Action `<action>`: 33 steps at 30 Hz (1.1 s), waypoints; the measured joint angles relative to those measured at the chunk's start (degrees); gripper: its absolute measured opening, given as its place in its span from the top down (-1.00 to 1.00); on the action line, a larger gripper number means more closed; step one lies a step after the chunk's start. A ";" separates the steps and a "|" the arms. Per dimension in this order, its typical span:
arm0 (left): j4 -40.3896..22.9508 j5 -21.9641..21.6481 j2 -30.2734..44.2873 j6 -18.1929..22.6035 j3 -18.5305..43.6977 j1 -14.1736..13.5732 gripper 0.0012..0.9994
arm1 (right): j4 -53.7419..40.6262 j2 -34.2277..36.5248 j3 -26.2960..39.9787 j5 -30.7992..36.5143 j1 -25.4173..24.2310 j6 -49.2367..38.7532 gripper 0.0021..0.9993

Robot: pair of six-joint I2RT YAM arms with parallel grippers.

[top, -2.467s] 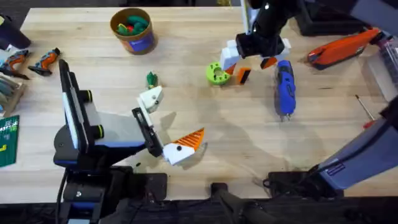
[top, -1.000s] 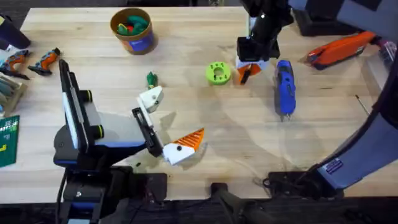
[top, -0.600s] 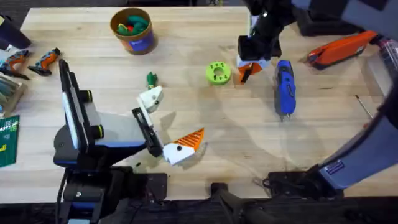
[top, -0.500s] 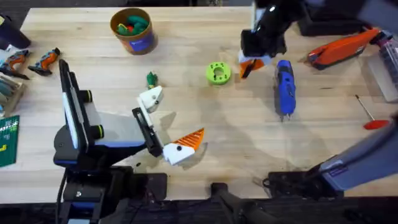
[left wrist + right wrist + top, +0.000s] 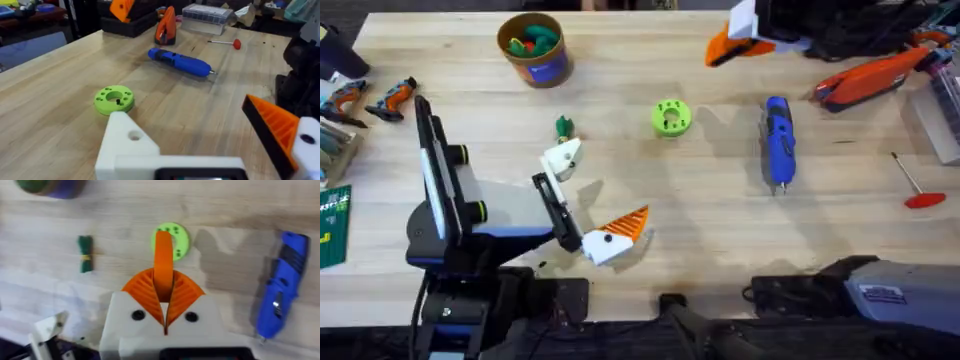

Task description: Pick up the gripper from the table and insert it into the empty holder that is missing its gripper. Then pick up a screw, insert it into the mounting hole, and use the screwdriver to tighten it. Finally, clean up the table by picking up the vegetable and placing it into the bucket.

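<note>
The right hand [image 5: 164,311] is raised high over the counter's [image 5: 720,240] far edge, pads clamped on the orange gripper [image 5: 162,270], above the green disc [image 5: 170,237] and the blue screwdriver [image 5: 778,140], while the left hand [image 5: 588,200] rests open

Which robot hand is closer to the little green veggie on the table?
Left. The left gripper sits just below and right of the vegetable in the overhead view; the right gripper is raised far across the table, holding the orange gripper.
</note>
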 joint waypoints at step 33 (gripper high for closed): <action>0.00 -0.02 0.01 0.00 0.00 0.00 -0.97 | 56.40 -8.61 -43.72 -59.60 -6.70 6.05 0.98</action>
